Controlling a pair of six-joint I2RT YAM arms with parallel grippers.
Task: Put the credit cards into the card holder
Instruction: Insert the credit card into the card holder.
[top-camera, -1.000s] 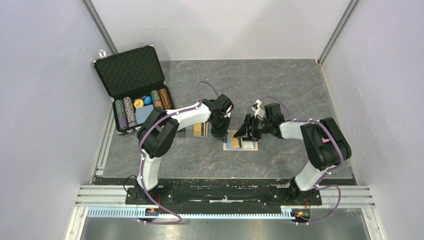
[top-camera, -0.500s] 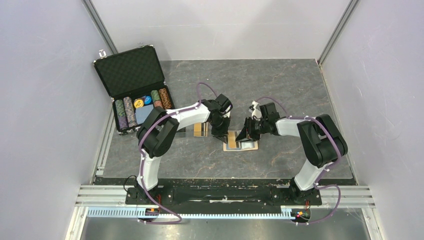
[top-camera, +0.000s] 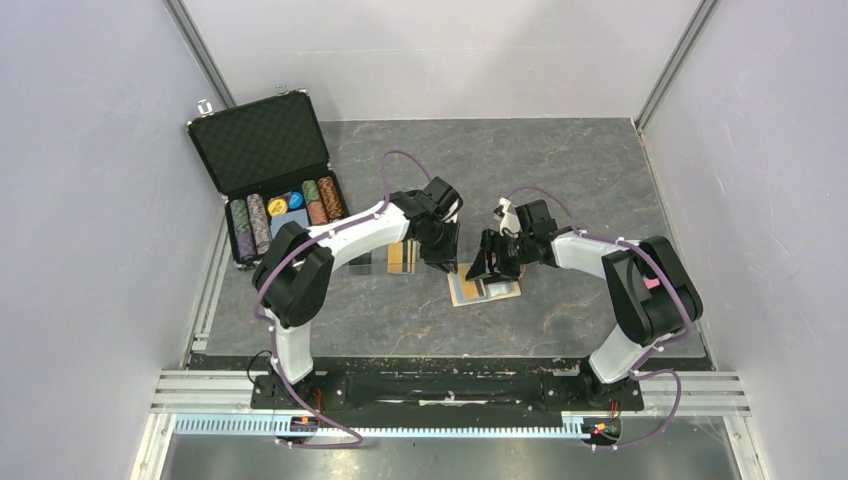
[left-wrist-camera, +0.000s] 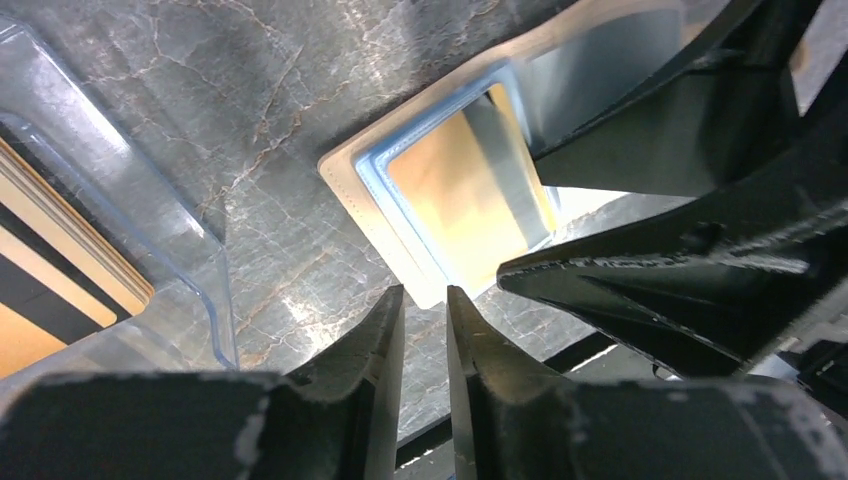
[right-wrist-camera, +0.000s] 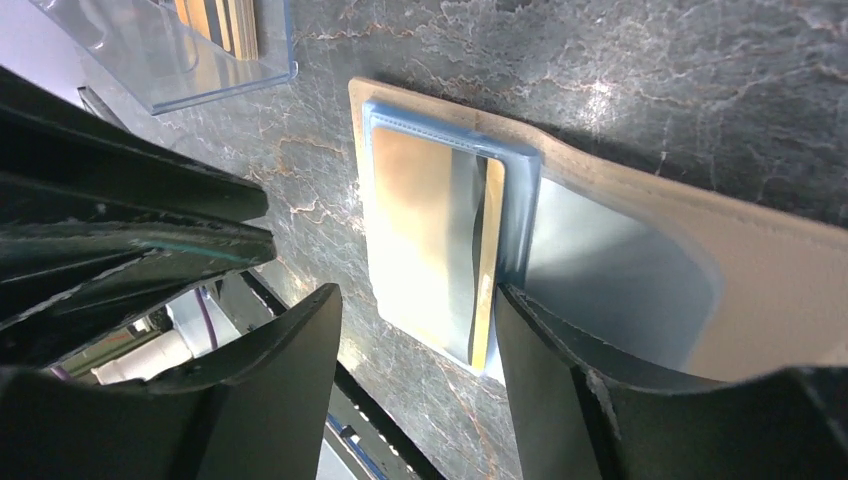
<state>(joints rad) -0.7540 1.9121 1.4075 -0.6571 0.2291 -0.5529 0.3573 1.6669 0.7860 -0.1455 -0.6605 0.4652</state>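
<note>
Straddling the gold card (right-wrist-camera: 420, 220) inside the open card holder (right-wrist-camera: 780, 270) mid-worktop (right-wrist-camera: 700, 80) with right fingers (right-wrist-camera: 290, 340) spread; left fingers (left-wrist-camera: 380, 340) clenched empty, just beside.

Left gripper (top-camera: 446, 265), right gripper (top-camera: 480, 270) and clear tray (left-wrist-camera: 120, 200) hem the card holder (top-camera: 492, 291).

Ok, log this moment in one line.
card holder lying open | gold card in its clear pocket | left pincer nearly shut, empty | right pincer open over card
</note>
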